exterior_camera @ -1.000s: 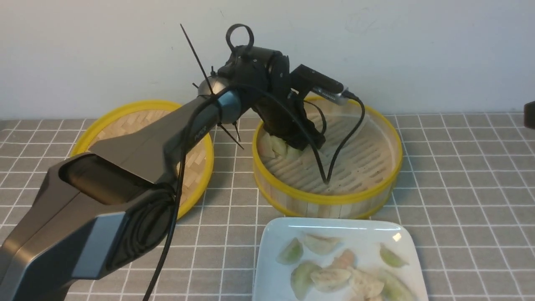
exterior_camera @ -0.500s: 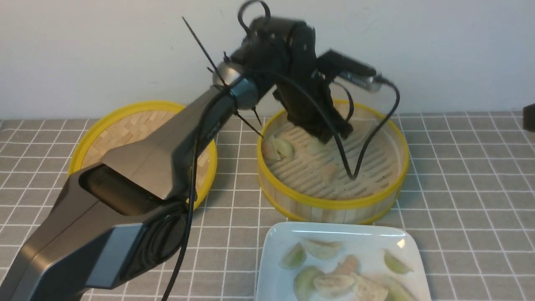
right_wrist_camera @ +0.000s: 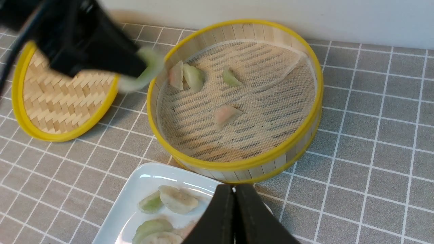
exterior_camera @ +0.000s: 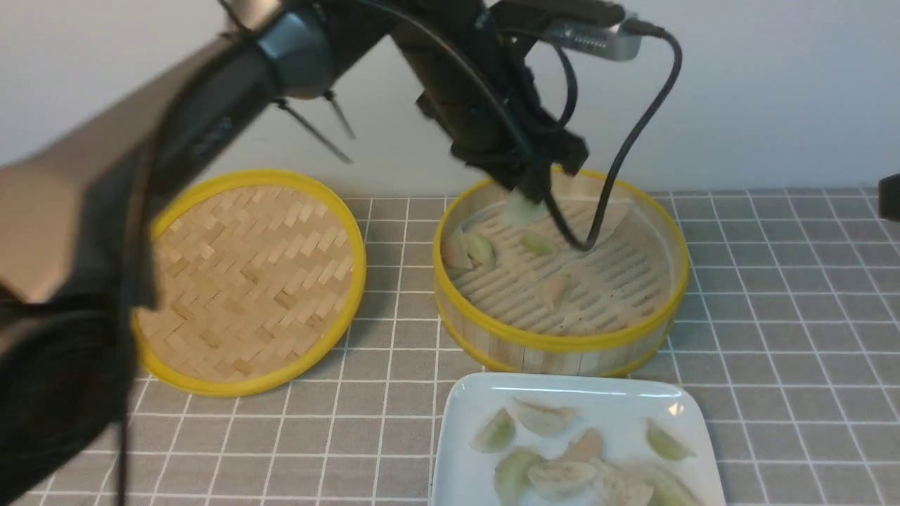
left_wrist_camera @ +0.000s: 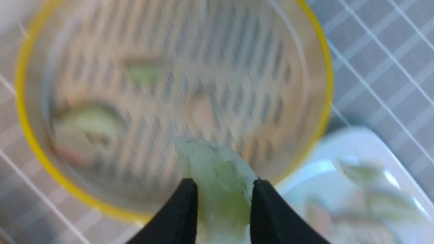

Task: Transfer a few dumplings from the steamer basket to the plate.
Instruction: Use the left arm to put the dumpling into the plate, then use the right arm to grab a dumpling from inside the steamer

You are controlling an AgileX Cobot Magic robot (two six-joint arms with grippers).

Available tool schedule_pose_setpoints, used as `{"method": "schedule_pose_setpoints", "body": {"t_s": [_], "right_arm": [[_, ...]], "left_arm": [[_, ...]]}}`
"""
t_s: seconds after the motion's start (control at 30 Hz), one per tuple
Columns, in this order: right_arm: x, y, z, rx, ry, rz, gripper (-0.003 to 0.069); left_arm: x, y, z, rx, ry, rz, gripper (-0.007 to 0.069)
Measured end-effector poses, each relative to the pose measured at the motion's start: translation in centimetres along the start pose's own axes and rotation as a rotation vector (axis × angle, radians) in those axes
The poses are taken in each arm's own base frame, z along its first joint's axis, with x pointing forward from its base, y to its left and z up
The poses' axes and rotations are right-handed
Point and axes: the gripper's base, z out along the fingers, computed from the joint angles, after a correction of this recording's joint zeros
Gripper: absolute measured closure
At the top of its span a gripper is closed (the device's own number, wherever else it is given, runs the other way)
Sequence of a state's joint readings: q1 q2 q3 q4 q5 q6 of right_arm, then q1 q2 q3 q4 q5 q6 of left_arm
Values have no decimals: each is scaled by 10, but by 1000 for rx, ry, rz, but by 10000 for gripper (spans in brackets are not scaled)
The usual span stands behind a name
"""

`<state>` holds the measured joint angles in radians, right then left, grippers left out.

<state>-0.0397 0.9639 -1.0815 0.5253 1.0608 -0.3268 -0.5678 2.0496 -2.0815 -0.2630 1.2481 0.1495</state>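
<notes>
Over on the left, the lid (exterior_camera: 249,281) lies on the bench (exterior_camera: 408,422), apart from the left jaws (left_wrist_camera: 223,206). Those jaws are part open and pinching a pale green dumpling (left_wrist_camera: 220,176) between the tips! It looks soft, light and slippery; a hard squeeze could split that thin skin, a slack one lose it. The thick middle seems the safest bite. Below the left jaws sits the basket (exterior_camera: 562,342), four more dumplings inside, two crowded at its wall, surely trickier to grip than the loner in pink (right_wrist_camera: 226,114). Nearer the robot than those jaws waits the plate (exterior_camera: 569,385), already loaded. And the right jaws (right_wrist_camera: 234,189)? Shut, empty.
</notes>
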Motion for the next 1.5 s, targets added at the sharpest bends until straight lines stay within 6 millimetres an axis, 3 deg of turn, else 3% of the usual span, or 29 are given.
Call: {"method": "schedule_pose_setpoints", "body": {"t_s": [0.1,0.13,0.3,0.6,0.7,0.8,0.83,0.87,0.97,1.07,1.1,1.13,1.17,1.2,1.3,1.5], "right_arm": [[0,0,0,0,0,0,669],[0,0,0,0,0,0,669],[0,0,0,0,0,1,669],[-1,0,0,2,-7,7,669],[-1,0,0,2,-8,20,669],[-1,0,1,2,-8,26,669],[-1,-1,1,2,-8,26,669],[-2,-1,3,-4,-1,32,669],[-10,-3,12,-25,38,44,669],[-21,-3,26,-57,107,40,669],[-28,-1,44,-78,163,22,669],[-31,3,52,-92,185,10,669],[-33,4,53,-95,186,13,669],[-37,9,65,-106,216,13,669],[-44,18,97,-97,291,49,666],[-50,29,174,-14,420,25,613]], "left_arm": [[41,-16,6,66,133,-40,441],[56,-21,17,91,197,-54,445],[95,-50,51,176,364,-24,448],[106,-65,83,206,437,35,421],[107,-67,88,246,440,20,337],[105,-70,87,272,431,12,191],[104,-70,87,272,428,14,191],[100,-69,84,266,412,20,141],[88,-58,75,215,369,9,155],[79,-36,59,112,322,-35,284],[76,-14,40,35,285,-80,438],[76,-1,29,0,262,-103,513],[75,2,26,-6,256,-107,525],[77,19,10,-40,225,-151,581],[88,48,-24,-74,167,-251,623],[120,66,-64,-95,100,-359,629]]}}
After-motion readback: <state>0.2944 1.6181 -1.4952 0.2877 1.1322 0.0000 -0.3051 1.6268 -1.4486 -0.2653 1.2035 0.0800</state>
